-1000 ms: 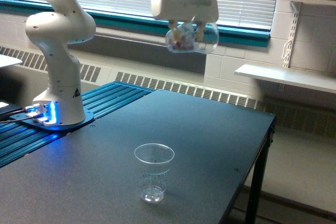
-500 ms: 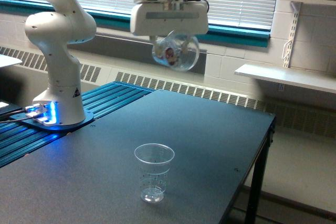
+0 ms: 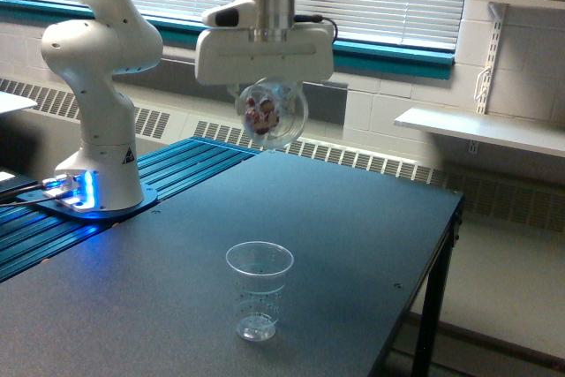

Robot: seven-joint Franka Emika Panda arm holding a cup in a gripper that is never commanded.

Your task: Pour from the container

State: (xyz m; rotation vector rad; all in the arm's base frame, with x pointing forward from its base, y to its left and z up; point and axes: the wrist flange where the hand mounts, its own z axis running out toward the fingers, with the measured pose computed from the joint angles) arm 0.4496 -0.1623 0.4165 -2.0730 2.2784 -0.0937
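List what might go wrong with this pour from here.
1. The clear rounded plastic container of reddish and white pieces hangs high above the clear ribbed plastic cup, so falling pieces may bounce out or miss.
2. The cup looks light and empty; impacts might tip it on the dark table.

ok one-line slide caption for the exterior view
Gripper holds a clear container of red and white pieces above an empty cup on the table.
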